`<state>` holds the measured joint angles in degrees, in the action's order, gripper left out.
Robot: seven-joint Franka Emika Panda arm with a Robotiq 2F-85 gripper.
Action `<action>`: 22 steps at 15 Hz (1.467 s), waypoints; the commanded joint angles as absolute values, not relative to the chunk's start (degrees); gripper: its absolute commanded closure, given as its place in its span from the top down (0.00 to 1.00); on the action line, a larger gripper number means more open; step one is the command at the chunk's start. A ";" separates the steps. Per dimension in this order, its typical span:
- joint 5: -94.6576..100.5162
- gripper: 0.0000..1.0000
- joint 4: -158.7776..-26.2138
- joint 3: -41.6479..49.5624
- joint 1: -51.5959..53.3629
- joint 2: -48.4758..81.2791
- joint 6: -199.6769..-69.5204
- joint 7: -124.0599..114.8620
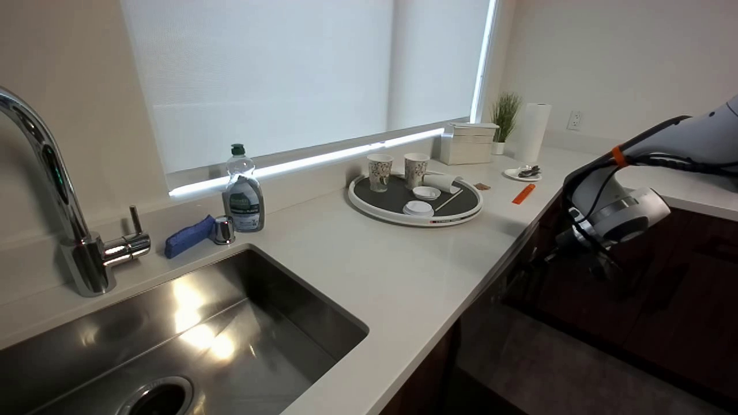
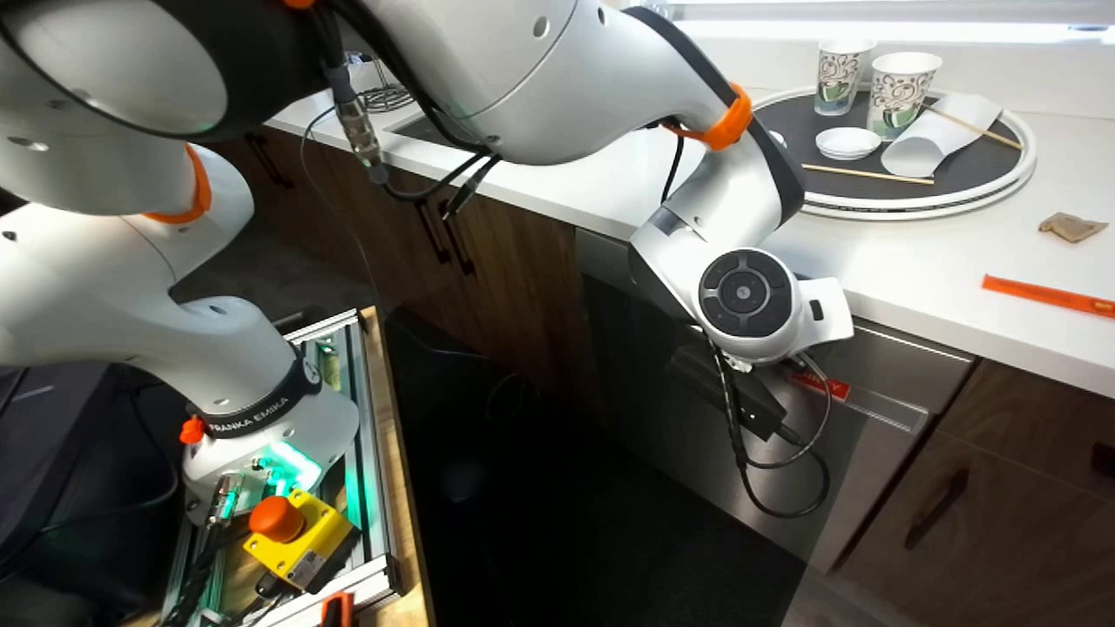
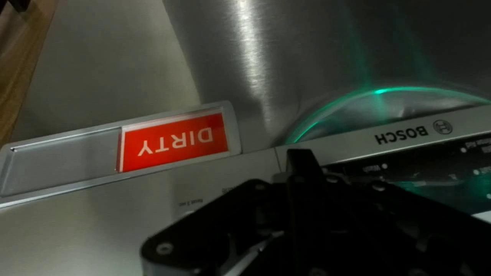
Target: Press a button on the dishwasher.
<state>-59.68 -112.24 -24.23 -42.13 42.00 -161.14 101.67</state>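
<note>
dishwasher (image 2: 688, 444) sits under the desk (image 2: 923, 274), four o'clock in an exterior view; the pincer (image 3: 301, 158) is pinched narrow, empty, likely to make one poking tip; panel (image 3: 429, 172) at three o'clock in the wrist view.

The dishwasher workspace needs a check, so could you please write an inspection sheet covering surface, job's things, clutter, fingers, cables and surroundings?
Surface: white countertop, bearing a round tray.
Job's things: dishwasher, with its control panel partly hidden behind the fingers; the target button cannot be picked out.
Clutter: patterned cups upright on the round tray, orange strip on the white countertop, DIRTY sign on the dishwasher front.
Fingers: shut, over the control panel's end in the wrist view; contact unclear.
Cables: black cable looping down in front of the dishwasher.
Surroundings: sink, faucet, soap bottle, yellow stop box.
</note>
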 commanded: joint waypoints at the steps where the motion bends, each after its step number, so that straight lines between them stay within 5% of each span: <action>1: -65.36 0.00 -109.76 -27.65 -43.96 43.60 -162.20 102.02; 22: -68.22 0.00 -108.66 -27.46 -43.65 43.87 -158.74 90.32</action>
<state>-66.58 -112.27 -25.78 -43.95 42.41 -161.09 93.46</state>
